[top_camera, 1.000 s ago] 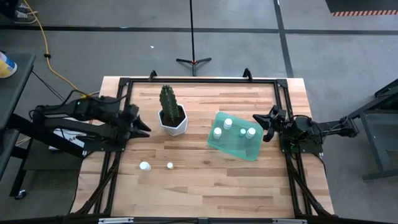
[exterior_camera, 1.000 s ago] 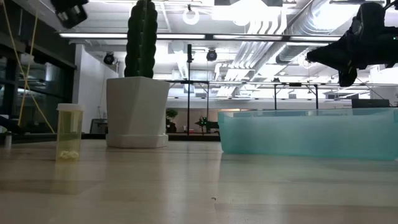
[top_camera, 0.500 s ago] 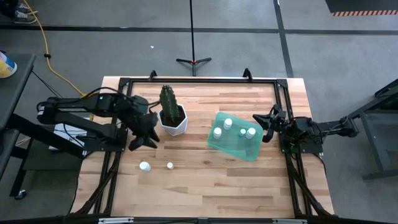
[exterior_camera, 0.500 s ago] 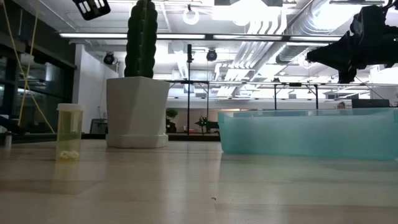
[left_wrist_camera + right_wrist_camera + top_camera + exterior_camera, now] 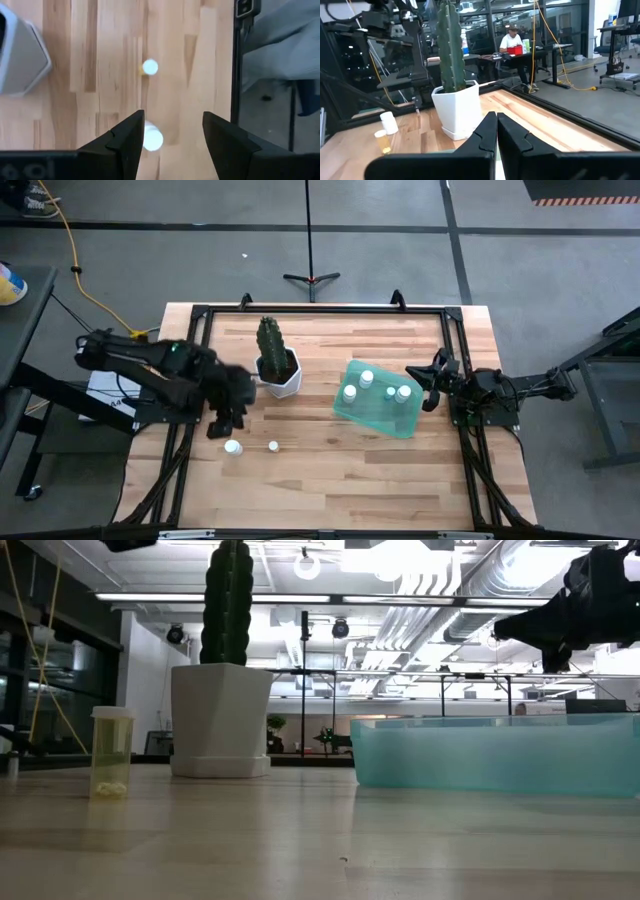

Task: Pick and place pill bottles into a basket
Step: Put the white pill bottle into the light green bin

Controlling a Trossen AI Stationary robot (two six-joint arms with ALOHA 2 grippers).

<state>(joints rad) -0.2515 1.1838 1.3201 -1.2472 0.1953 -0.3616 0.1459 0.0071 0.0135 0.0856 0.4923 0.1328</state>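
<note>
Two pill bottles point(image 5: 232, 447) point(image 5: 273, 446) stand on the table near its front left; in the left wrist view they are the near bottle point(image 5: 151, 139) and the far bottle point(image 5: 150, 67). My left gripper point(image 5: 222, 425) hangs open above and just left of the nearer one, pointing steeply down, with nothing between its fingers point(image 5: 172, 135). The teal basket point(image 5: 378, 412) lies right of centre with several white-capped bottles point(image 5: 366, 378) standing in it. My right gripper point(image 5: 430, 385) waits shut at the basket's right side, clear of it point(image 5: 496, 131).
A white faceted pot with a cactus point(image 5: 277, 370) stands between my left gripper and the basket. A black frame rail point(image 5: 236, 75) runs along the table's left edge. In the low view one yellowish bottle point(image 5: 111, 752) stands left of the pot point(image 5: 220, 720).
My left gripper has swung from beside the cactus pot toward the table's near edge, coming over the two loose bottles, and has tipped from a downward slant to pointing steeply down. The bottles and the basket have kept still.
</note>
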